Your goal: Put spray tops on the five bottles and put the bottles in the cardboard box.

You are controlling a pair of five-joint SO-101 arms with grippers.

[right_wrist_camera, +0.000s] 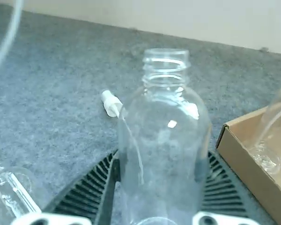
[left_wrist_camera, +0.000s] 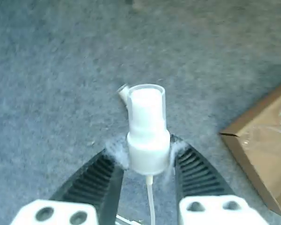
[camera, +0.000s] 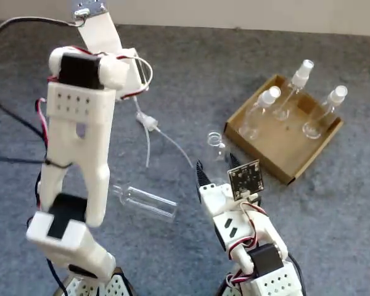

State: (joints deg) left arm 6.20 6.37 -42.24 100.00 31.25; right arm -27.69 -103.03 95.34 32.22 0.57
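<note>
Nearest you, toward the near edge of the bench [camera: 333,234], one uncapped bottle [camera: 145,202] lies on its side. Just beyond it, near the bench's middle, your right hand [right_wrist_camera: 161,161] is clamped on an upright open-necked bottle [right_wrist_camera: 163,126]. A loose spray top [right_wrist_camera: 110,104] lies on the bench past that bottle. Your left hand [left_wrist_camera: 146,152] is clamped on another spray top [left_wrist_camera: 147,124] by its collar, held off the bench with its dip tube running back between the fingers. Farthest, toward the far right of the bench, the cardboard box [camera: 283,148] holds three topped bottles [camera: 262,111].

The step in hand looks like capping the held bottle. I'd judge it goes best if you bring the top plumb over the neck, thread the tube tip in first, then lower and turn. The tube looks bendy and may catch the rim. Grip firmly with the right hand so the bottle doesn't twist. No label or writing on the bottles, tops or box can be read.
</note>
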